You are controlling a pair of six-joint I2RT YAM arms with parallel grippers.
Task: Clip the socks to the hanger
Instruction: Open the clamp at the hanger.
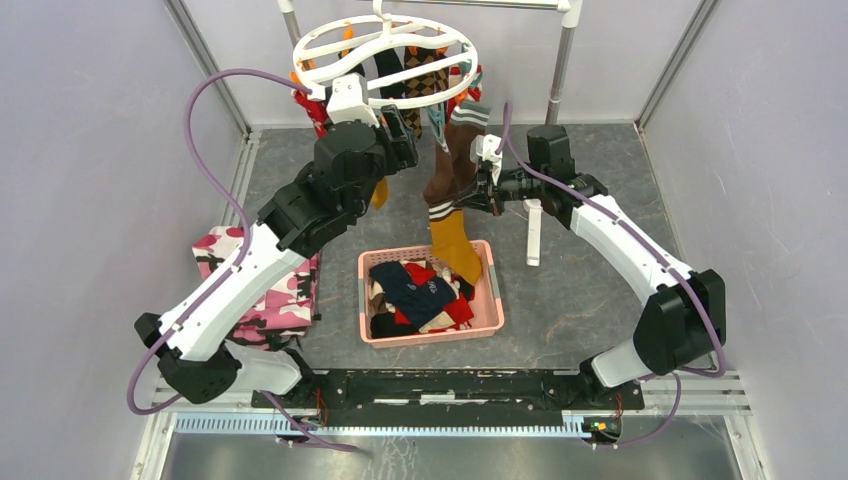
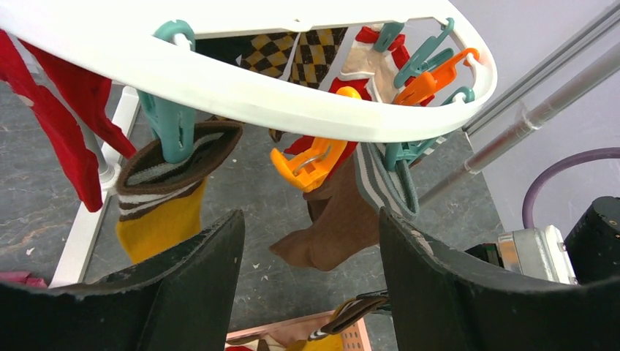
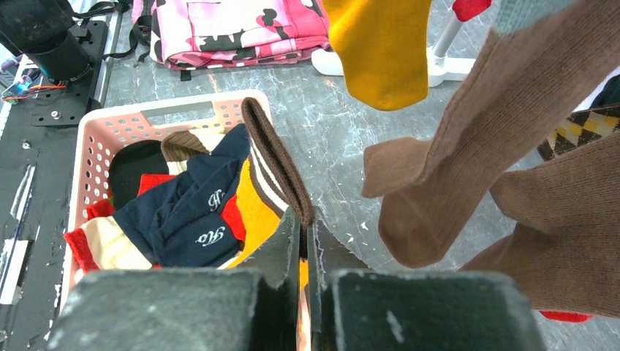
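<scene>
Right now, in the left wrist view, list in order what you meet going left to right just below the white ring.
Red sock, teal clip, orange clip, grey striped cuff, metal pole.
</scene>
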